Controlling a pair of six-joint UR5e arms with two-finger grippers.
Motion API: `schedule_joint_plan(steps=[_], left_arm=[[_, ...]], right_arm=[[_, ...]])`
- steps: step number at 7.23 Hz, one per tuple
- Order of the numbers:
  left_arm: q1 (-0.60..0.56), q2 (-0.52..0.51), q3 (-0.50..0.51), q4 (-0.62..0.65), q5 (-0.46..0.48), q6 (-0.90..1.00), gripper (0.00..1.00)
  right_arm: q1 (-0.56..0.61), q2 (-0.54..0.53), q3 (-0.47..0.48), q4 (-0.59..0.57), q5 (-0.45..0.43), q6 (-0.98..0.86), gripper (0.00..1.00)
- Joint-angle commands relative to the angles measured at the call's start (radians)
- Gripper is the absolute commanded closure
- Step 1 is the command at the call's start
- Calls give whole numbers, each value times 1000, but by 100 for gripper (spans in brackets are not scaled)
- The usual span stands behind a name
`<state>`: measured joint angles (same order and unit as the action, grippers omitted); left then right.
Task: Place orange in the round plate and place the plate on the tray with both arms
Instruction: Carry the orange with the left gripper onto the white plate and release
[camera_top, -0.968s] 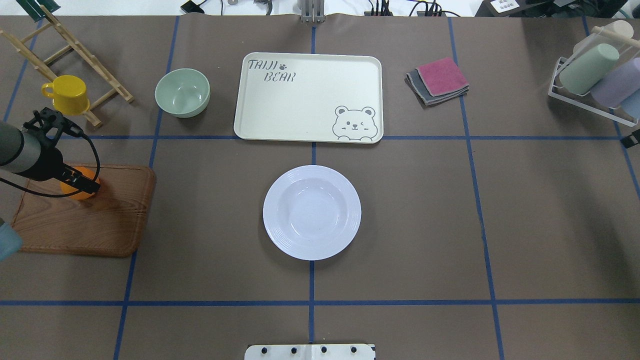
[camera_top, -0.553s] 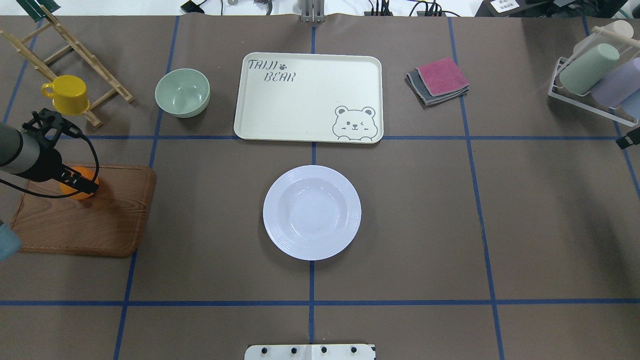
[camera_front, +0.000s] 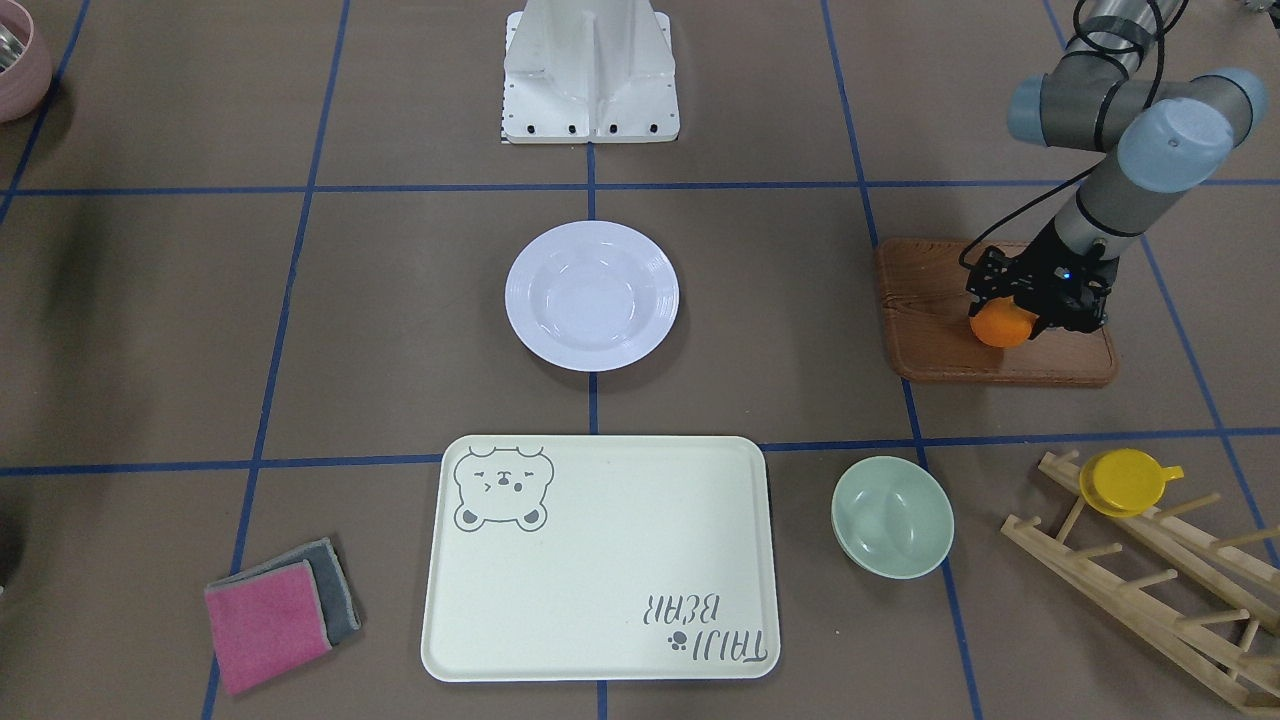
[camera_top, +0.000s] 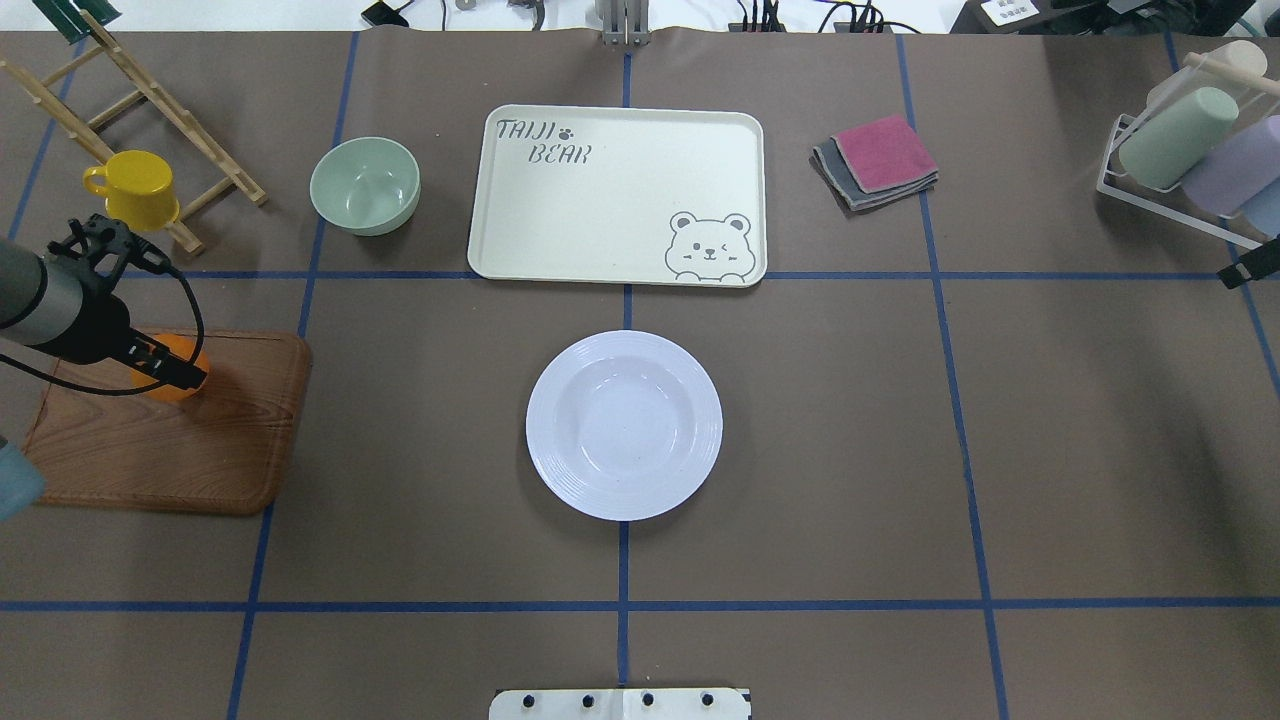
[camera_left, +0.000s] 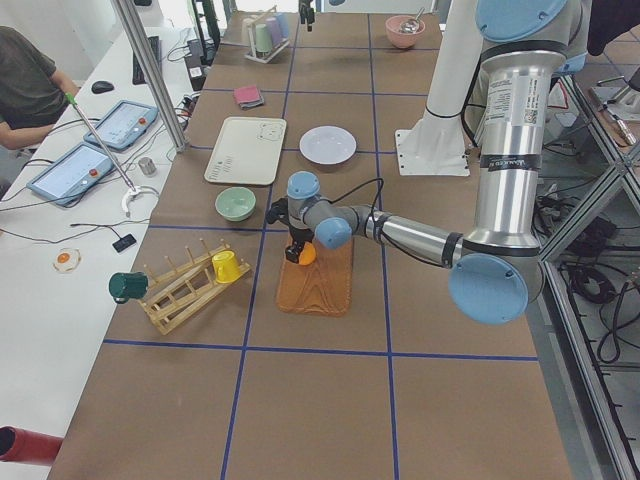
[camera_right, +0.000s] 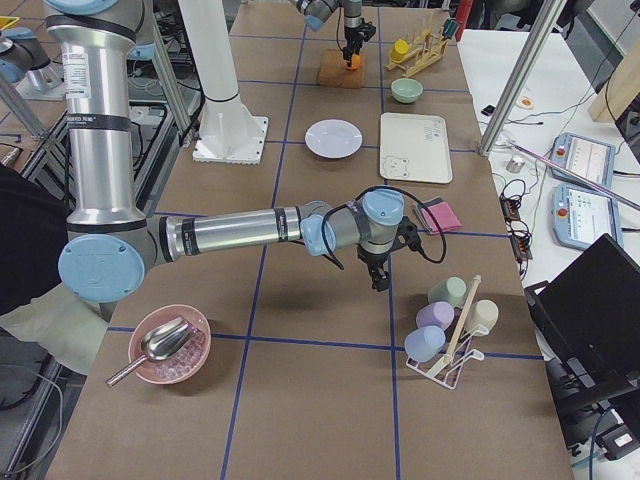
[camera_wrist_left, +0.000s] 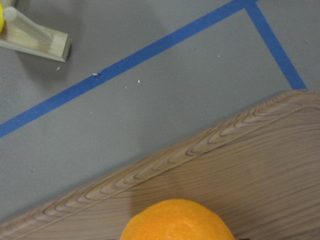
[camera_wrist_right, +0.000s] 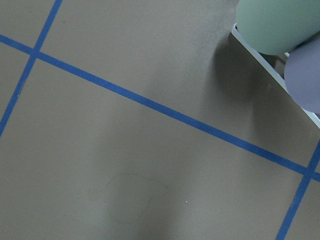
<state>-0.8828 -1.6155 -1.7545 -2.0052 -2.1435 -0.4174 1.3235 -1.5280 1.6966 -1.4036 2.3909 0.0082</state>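
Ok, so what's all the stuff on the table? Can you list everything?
orange: one, bright orange, in the left gripper over the wooden board
round plate: one, white, table middle, empty
tray: one, cream with bear print, beyond the plate, empty
green bowl: one, pale green, beside the tray
wooden board: one, brown, robot's left side
yellow cup: one, on the wooden rack
wooden rack: one, pale wood, far left
cloths: two, pink over grey, tray's other side
pastel cups: four, green, purple, blue, cream, on a white rack, robot's right
pink bowl: one, holds a metal scoop, robot's near right
left gripper: one, black, closed on the orange
right gripper: one, black, by the white rack, open or shut unclear
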Motion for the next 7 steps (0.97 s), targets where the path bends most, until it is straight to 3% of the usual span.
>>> schedule_joint_plan(steps=[1, 3, 4, 5, 7], left_arm=[[-1, -132, -173, 307, -50, -44, 100], [115, -364, -180, 446, 5, -324, 100], [225, -477, -166, 536, 118, -413, 100], [270, -598, -122, 647, 167, -437, 100], [339, -784, 60, 677, 261, -532, 100]], right_arm=[[-36, 37, 29, 2, -1, 103, 0], [-65, 71, 29, 15, -3, 128, 0], [-69, 71, 29, 38, -1, 130, 0], [-79, 68, 28, 93, 1, 128, 0], [-95, 68, 28, 97, 2, 130, 0]])
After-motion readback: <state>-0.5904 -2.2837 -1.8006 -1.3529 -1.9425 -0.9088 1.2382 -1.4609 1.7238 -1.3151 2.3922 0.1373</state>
